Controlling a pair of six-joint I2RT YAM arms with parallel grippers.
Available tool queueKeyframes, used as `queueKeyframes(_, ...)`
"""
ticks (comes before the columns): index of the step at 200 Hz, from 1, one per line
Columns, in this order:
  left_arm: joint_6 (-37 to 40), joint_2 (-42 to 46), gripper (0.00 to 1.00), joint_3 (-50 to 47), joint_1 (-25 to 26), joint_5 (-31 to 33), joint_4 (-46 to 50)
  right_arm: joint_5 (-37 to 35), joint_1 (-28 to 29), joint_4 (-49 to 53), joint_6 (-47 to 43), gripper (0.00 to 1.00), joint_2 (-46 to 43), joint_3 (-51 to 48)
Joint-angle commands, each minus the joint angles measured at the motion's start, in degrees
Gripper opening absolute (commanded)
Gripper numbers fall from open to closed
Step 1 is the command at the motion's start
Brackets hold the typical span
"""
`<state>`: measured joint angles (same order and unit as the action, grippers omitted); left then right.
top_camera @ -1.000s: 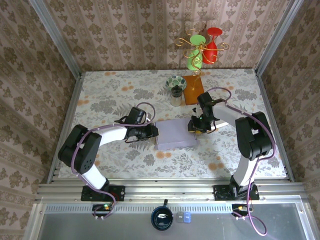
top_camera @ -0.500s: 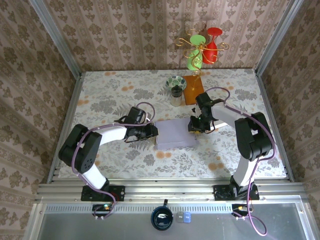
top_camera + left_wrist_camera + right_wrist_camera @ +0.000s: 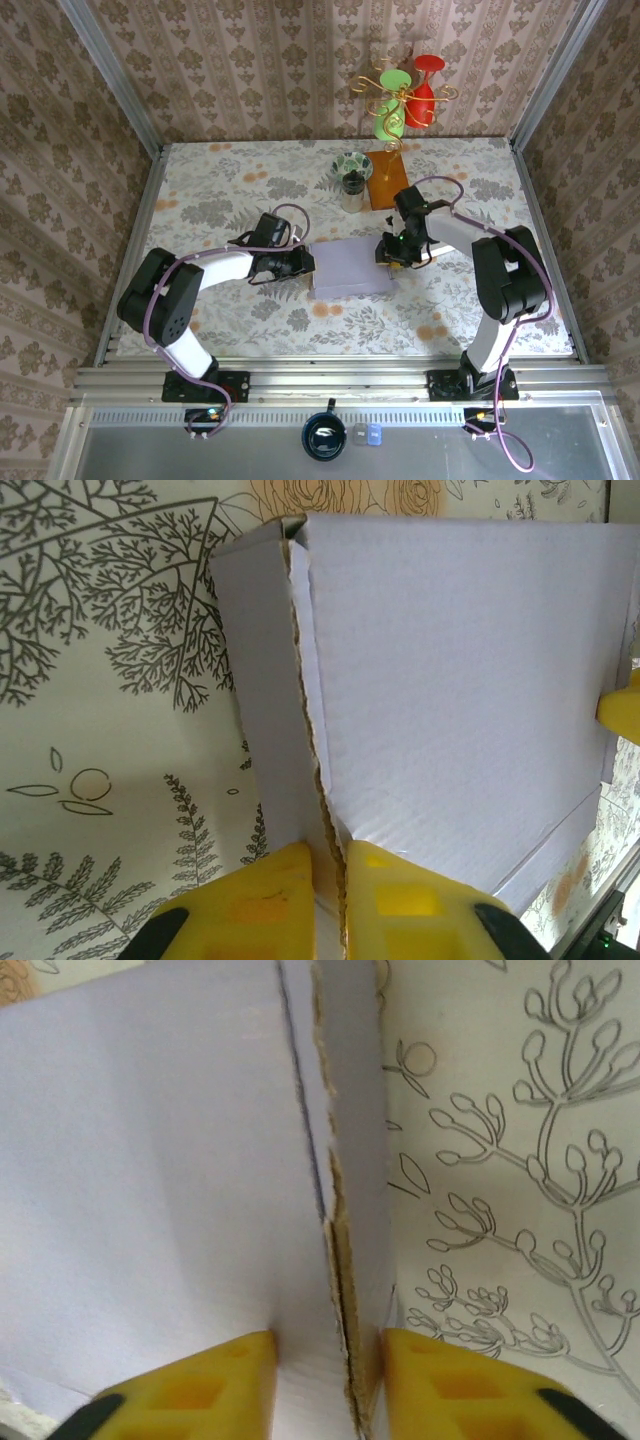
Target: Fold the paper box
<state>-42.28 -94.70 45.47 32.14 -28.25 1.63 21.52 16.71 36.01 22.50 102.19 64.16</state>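
Note:
The paper box is pale lavender cardboard, lying flat-topped in the middle of the table. My left gripper is at its left edge. In the left wrist view the yellow fingers are shut on the box's upright left side wall, pinching it beside the torn edge of the top panel. My right gripper is at the box's right edge. In the right wrist view that gripper is open and straddles the right wall, one finger on the top panel, the other outside the wall.
A patterned bowl on a dark cup stands behind the box. Next to it is an orange base with a wire stand carrying red and green glasses. A dark mug sits below the table's near rail.
The left jaws have closed tighter on the left wall. The right jaws have stayed open round the right wall. The box has stayed in place.

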Motion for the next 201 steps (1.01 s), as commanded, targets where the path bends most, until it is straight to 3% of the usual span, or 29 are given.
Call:
queueKeyframes(1, 1.9, -2.7, 0.1, -1.0, 0.0, 2.4, 3.0, 5.8, -1.1, -1.3, -0.3, 0.46, -2.1, -1.4)
queueKeyframes(55, 2.5, -2.1, 0.07, -3.2, -2.1, 1.4, 0.9, 14.1, -4.6, -6.9, -0.8, 0.71, -1.2, -1.9)
queueKeyframes(75, 2.7, -1.9, 0.07, -3.7, -3.0, 1.0, 0.8, 15.5, -4.7, -6.2, -2.1, 0.73, 0.8, -1.3)
queueKeyframes(138, 2.3, -1.9, 0.07, -6.2, -5.5, -1.1, -1.8, 25.5, -3.9, -14.8, 2.6, 0.75, -1.2, -4.5)
queueKeyframes(201, 1.5, -2.5, 0.09, -6.3, -5.6, -2.6, -5.0, 28.0, 0.1, -24.7, 13.7, 0.61, -3.3, -6.1)
